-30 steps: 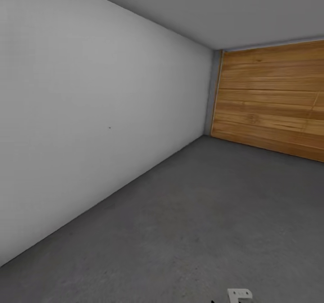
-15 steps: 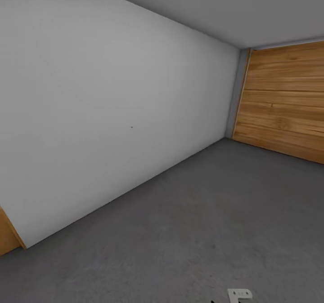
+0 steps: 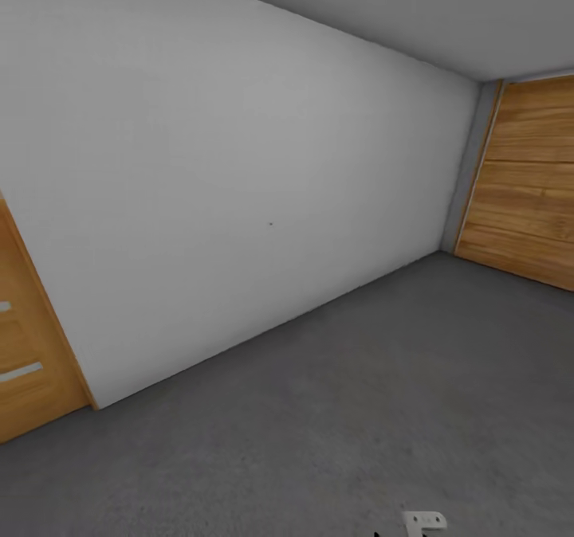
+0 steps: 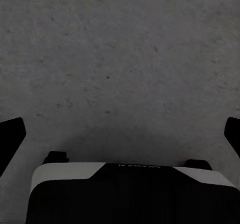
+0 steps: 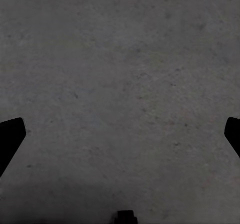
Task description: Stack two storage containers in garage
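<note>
I am in the garage, and the two storage containers are out of view. The dark grey mottled concrete floor [image 3: 359,409] spreads in front of me. My left gripper [image 4: 120,134] hangs over that floor [image 4: 120,59], open, its dark fingertips [image 4: 11,134] wide apart with nothing between them. My right gripper [image 5: 120,134] is also open over bare concrete [image 5: 120,74], and its black fingertips [image 5: 11,134] hold nothing.
A plain white wall [image 3: 239,186] runs along the left. A wide wood-panelled door [image 3: 530,178] closes the far right, and a wooden door with pale slots [image 3: 24,362] stands at the near left. A small white robot part [image 3: 424,521] shows at the bottom edge.
The whole head view has swung to the left, so the camera turned. The panelled door slid toward the right edge and the wooden door came into sight at the left.
</note>
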Motion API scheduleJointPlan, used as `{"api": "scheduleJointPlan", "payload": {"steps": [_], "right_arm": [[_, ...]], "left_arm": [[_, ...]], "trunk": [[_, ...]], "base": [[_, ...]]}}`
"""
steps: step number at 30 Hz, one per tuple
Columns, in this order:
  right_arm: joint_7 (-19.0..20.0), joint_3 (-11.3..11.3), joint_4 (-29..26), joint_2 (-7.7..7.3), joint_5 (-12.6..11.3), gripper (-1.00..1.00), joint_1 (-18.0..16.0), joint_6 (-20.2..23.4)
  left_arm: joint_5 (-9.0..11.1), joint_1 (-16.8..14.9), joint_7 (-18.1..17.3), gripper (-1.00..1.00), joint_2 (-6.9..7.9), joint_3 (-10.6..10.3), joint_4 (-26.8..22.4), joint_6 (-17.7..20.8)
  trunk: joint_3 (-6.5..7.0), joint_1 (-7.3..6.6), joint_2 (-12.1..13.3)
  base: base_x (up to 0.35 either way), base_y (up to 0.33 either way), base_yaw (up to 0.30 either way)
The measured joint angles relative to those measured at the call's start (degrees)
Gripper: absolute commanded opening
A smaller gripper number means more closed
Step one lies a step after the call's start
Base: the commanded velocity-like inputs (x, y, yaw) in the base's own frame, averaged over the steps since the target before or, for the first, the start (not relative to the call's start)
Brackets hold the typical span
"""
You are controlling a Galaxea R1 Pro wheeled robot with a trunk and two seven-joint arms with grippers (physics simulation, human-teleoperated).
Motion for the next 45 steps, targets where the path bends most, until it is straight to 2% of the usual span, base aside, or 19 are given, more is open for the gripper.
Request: {"api": "scheduleJointPlan", "payload": {"steps": [45], "right_arm": [[0.0, 0.0, 0.0, 0.00, 0.1, 1.00, 0.0, 0.0]], "left_arm": [[0.1, 0.0, -0.1, 1.00, -0.25, 0.2, 0.0, 0.0]], "trunk": [[0.00, 0.00, 0.0]], "base": [[0.000, 0.000, 0.300]]}}
